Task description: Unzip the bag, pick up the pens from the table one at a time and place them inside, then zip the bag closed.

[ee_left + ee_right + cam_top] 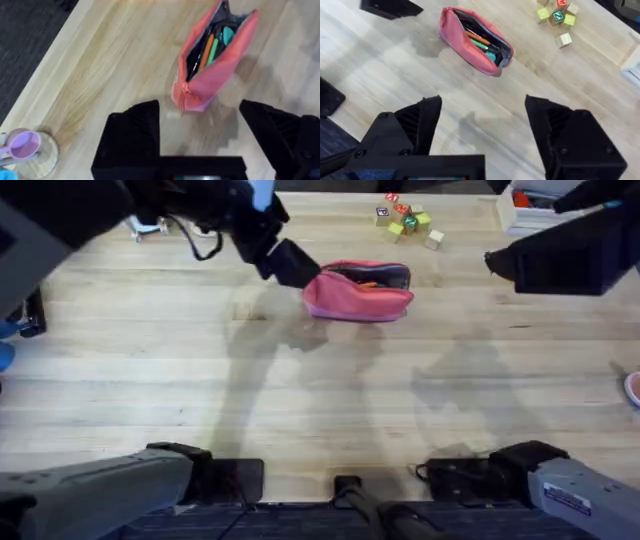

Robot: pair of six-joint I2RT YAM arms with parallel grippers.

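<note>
Left gripper [200, 137] jaws apart, empty, hovering just beside the bag's [212, 62] near end; bag's long axis runs straight away from it, mouth unzipped, pens [206, 50] inside. Right gripper [482, 132] also spread, empty, well apart. Left arm is nearer for zipping.

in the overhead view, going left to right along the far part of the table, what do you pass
left gripper → pink bag, unzipped with pens inside → small pile of coloured blocks → right gripper
</note>
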